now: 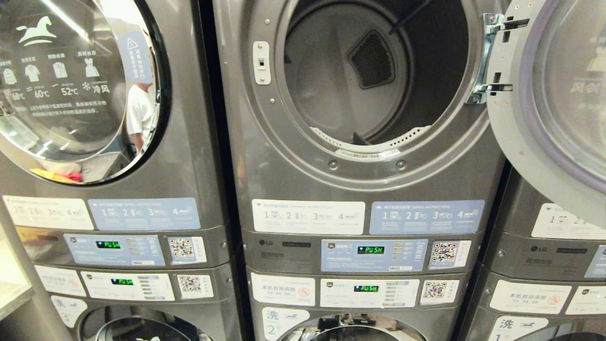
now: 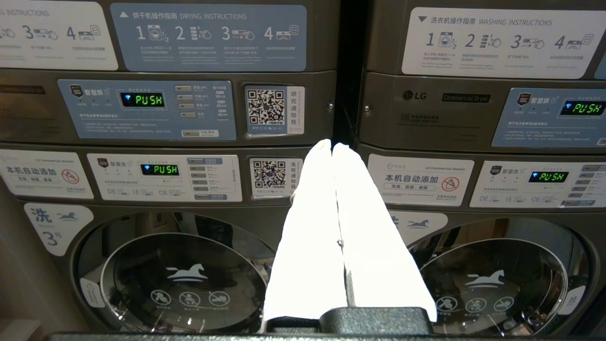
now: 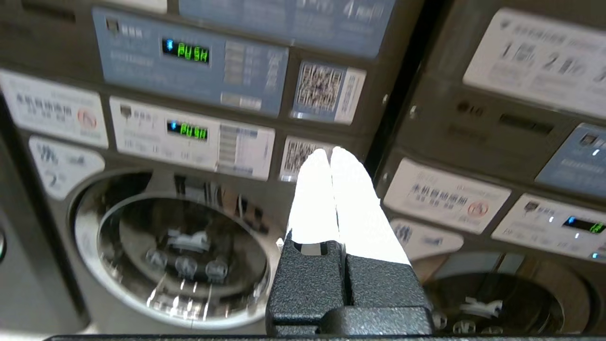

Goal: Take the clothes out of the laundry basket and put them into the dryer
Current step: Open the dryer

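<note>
white fingertips of the left gripper [image 2: 331, 144] are pressing flat together with nothing between them, pointing at the dark seam between two stacked machines, level with the qr sticker [image 2: 266, 106] and the lower green "push" display [image 2: 160, 169]. likewise the right gripper [image 3: 330, 151] is sitting clenched and empty, its fingers meeting in front of a blurred control panel [image 3: 189, 57] with a washer door [image 3: 177, 251] showing below (neither arm is showing up in the head view). up in the head view, the dryer [image 1: 360, 142] in the middle is standing with its round door [image 1: 554, 94] swung wide to the right, and its drum [image 1: 341, 76] is showing bare grey metal and a dark lint grille [image 1: 374, 59]. no clothes or laundry basket are appearing in any view, so where they are cannot be told. beside it on the left, a closed dryer door [image 1: 71, 80] is reflecting a person in a white shirt [image 1: 139, 111].
</note>
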